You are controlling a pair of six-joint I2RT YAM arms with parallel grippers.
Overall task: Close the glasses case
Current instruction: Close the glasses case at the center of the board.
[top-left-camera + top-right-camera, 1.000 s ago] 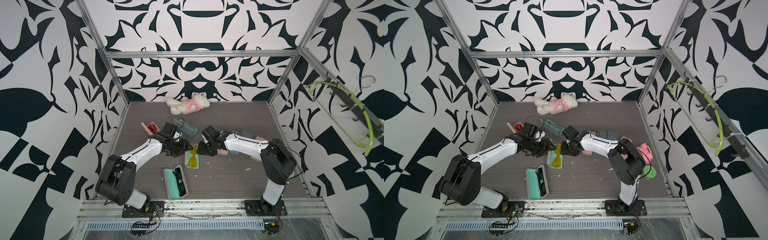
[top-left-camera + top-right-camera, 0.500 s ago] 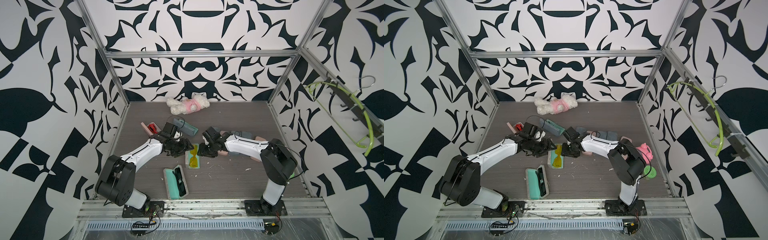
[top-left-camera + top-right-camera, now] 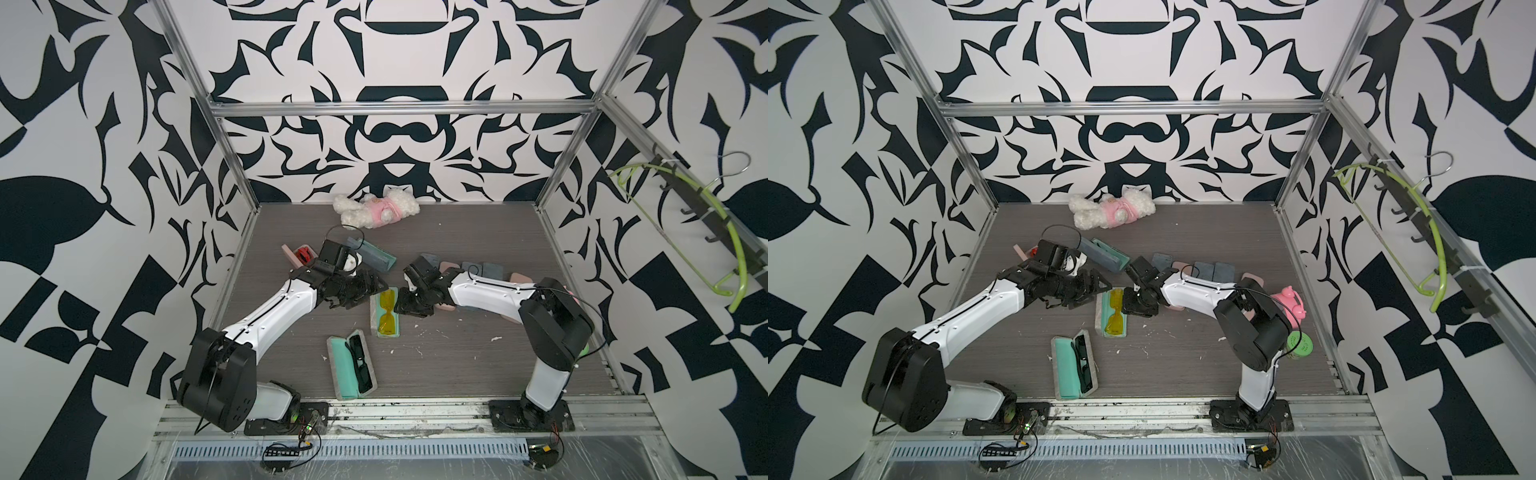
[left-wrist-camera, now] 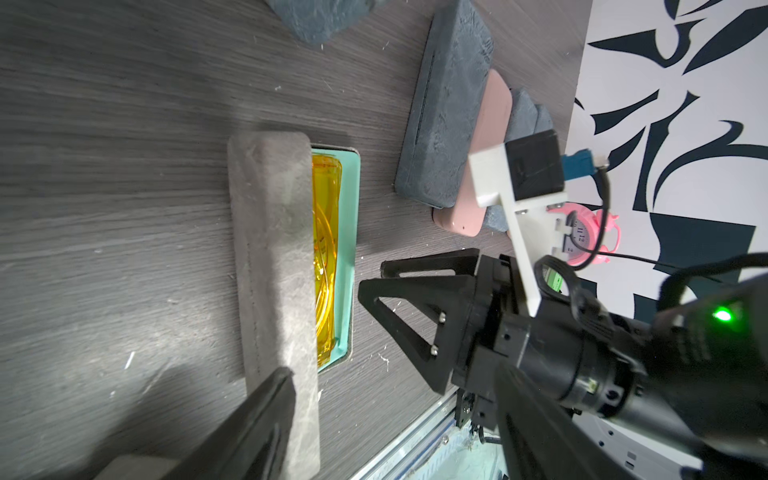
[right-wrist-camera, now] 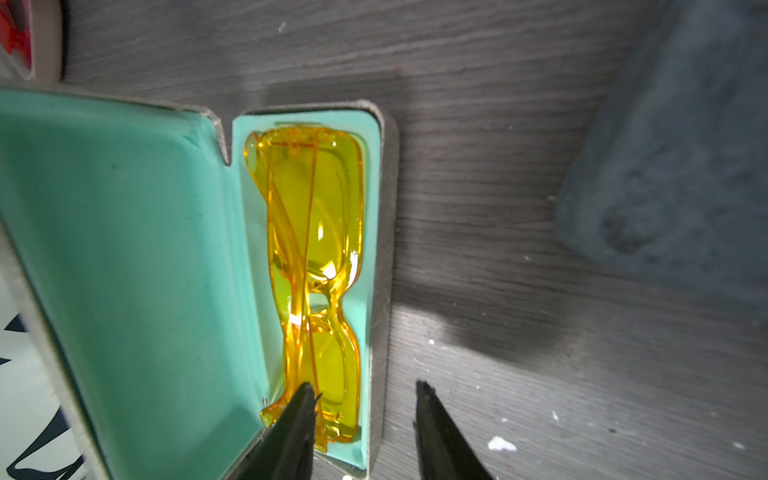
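The glasses case (image 4: 274, 249) lies mid-table, its lid half raised over yellow glasses (image 5: 316, 232). The left gripper (image 3: 376, 289), jaws apart, touches the lid's outside. The right gripper (image 5: 365, 390), also unclenched, straddles the case's right wall. Closed cases (image 3: 478, 270) lie to the right.

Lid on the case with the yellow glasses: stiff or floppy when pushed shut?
Likely stiff: the lid shows a flat face and a straight edge while standing part-open. It probably pivots at its hinge rather than bending. The case base looks light and unanchored, so it may slide unless braced.
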